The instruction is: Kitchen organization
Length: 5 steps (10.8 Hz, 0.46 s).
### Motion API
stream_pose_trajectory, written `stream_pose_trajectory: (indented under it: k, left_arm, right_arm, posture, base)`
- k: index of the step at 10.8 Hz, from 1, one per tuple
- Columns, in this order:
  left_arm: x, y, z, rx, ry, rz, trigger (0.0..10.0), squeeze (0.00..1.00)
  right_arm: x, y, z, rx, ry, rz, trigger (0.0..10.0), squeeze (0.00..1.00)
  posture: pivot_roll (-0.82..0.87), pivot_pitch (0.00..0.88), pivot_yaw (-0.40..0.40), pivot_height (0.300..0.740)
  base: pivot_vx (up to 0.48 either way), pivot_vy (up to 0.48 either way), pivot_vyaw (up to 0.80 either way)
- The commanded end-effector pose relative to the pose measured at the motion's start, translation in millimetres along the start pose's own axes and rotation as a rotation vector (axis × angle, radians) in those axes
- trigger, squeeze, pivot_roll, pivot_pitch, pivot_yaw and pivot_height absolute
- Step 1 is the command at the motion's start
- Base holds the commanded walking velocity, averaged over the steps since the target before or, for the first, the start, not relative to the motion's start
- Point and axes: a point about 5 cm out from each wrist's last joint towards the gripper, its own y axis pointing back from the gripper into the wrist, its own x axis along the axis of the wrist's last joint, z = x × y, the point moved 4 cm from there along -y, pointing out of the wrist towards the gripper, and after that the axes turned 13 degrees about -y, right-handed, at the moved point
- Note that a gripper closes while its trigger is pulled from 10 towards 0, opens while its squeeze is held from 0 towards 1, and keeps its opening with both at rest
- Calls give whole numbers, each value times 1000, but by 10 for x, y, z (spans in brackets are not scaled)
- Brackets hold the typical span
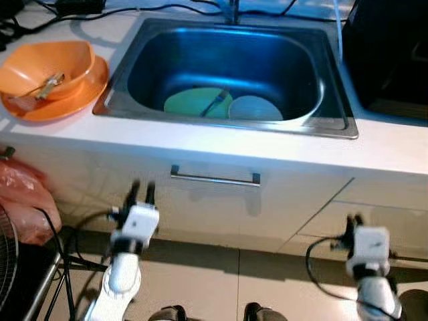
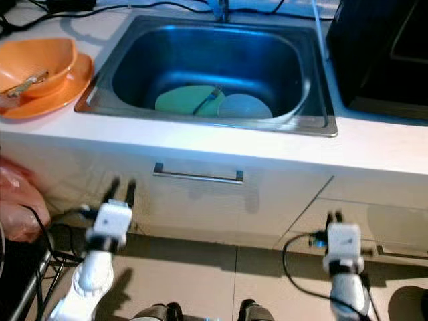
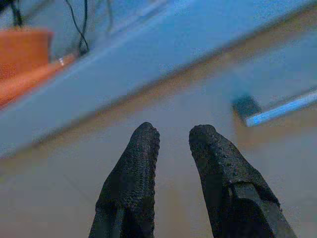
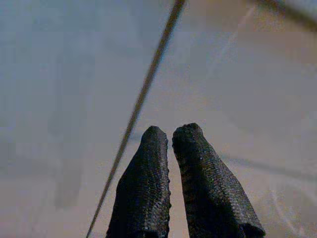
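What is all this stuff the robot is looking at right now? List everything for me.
sink: one, steel, set in the white counter
green plate: one, lying in the sink, a dark utensil resting across it
pale plate: one, whitish, in the sink beside the green one
orange bowl: one, on the counter at the robot's left, a utensil inside
orange plate: one, under the bowl
drawer handle: one, metal, on the cabinet front below the sink
black appliance: one, on the counter at the right
pink bag: one, low at the left
left gripper: black fingers slightly apart, low before the cabinet
right gripper: black fingers nearly together, low before the cabinet
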Motion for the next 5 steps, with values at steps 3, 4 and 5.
stream_pose_trajectory:
  k: [3,4,5]
  left_arm:
    - [189,-46,-145,58,-28,46,10000,0]
    - [278,-48,-176,68,-35,70,10000,0]
    - [372,-69,-220,82,-43,100,10000,0]
  right_arm:
    - [174,-13,115,-37,5,53,10000,0]
    - [278,-17,157,-53,7,87,10000,0]
    - [399,-41,179,-66,4,123,10000,0]
  posture:
    - [-28,185,26,740]
    - [-28,184,28,740]
    - [-28,184,28,740]
  base:
    - [0,0,0]
    - [0,0,0]
    - [0,0,0]
